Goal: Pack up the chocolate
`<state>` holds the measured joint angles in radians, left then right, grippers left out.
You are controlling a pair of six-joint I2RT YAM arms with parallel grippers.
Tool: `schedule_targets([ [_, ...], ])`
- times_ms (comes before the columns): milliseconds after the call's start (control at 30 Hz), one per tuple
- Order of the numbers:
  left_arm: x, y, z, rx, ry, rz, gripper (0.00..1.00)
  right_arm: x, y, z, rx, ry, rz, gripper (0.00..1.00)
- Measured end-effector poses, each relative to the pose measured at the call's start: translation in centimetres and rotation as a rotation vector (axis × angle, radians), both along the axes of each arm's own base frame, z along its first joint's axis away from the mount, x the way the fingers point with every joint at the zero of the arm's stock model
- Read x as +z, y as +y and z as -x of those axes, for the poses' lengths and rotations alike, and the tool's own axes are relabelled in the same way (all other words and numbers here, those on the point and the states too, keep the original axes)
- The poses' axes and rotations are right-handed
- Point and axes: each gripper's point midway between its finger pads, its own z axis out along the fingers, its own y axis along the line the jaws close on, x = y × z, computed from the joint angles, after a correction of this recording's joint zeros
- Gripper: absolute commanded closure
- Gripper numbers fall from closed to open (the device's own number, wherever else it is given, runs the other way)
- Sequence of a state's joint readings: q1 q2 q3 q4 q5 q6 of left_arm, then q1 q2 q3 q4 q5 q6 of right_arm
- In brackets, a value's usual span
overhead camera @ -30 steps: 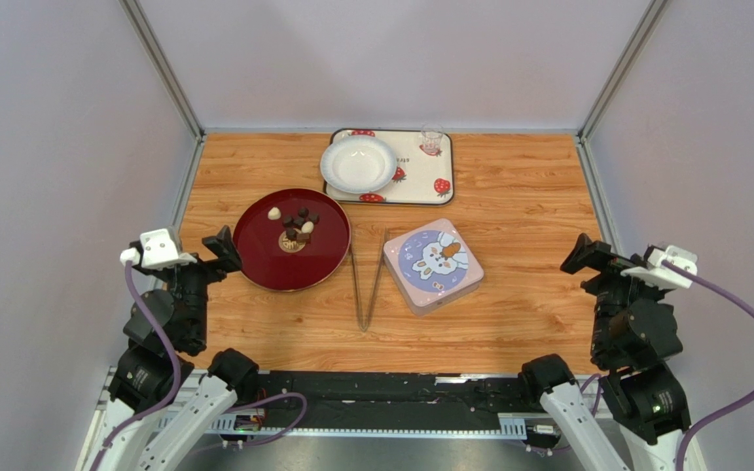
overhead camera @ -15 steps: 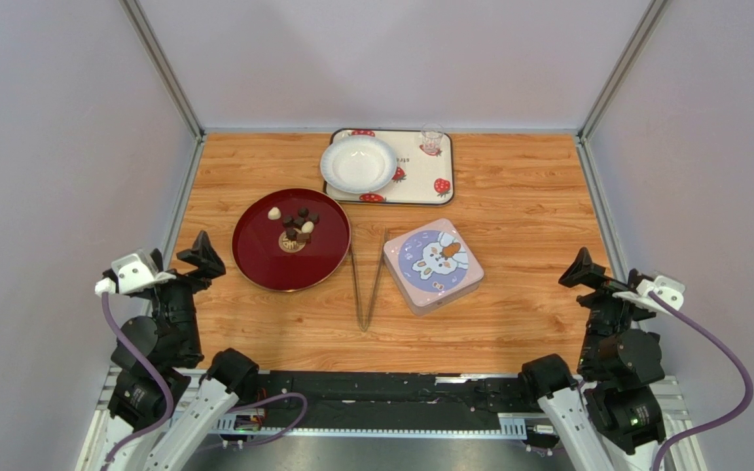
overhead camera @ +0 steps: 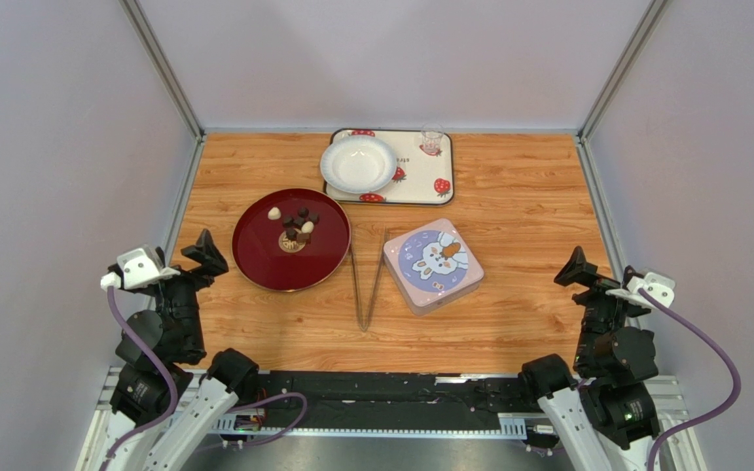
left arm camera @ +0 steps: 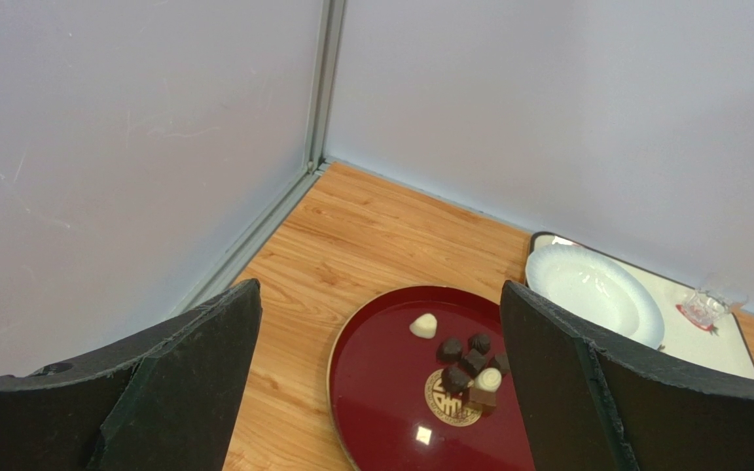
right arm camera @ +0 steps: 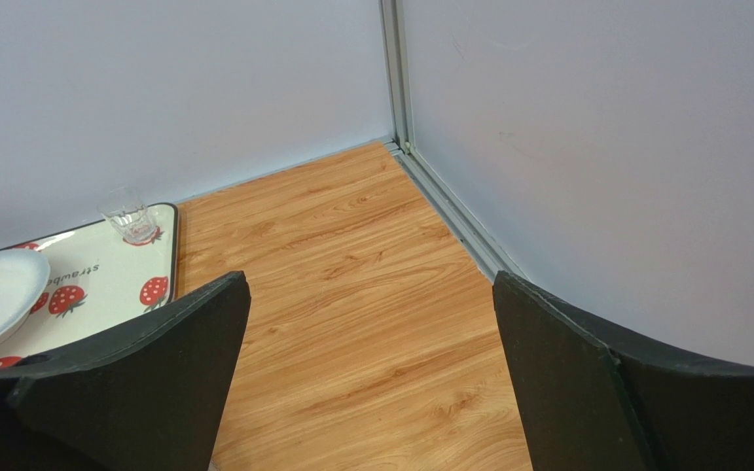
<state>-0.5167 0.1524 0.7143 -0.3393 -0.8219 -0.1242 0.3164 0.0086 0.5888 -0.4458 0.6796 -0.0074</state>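
Observation:
Several small chocolates (overhead camera: 295,226), dark brown and cream-white, lie near the middle of a round dark red tray (overhead camera: 265,257) left of centre; the left wrist view shows them too (left arm camera: 465,365). A square tin with a rabbit lid (overhead camera: 432,265) sits shut to the tray's right. Metal tongs (overhead camera: 367,284) lie between tray and tin. My left gripper (overhead camera: 202,253) is open and empty at the table's left edge, apart from the tray. My right gripper (overhead camera: 576,269) is open and empty at the right edge, over bare wood.
A white bowl (overhead camera: 357,163) and a small clear glass (overhead camera: 431,140) stand on a strawberry-print tray (overhead camera: 425,182) at the back centre. Grey walls and metal rails close the table on three sides.
The right gripper lowered slightly over the last second, and the left gripper shifted slightly to the left. The objects on the table have not moved.

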Motion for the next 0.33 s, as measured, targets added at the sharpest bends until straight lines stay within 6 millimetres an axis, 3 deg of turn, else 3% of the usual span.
schedule_targets([
  [333, 0.15, 0.15, 0.27, 0.000, -0.012, 0.007, 0.01, 0.02, 0.14, -0.05, 0.010, 0.004, 0.015, 0.01],
])
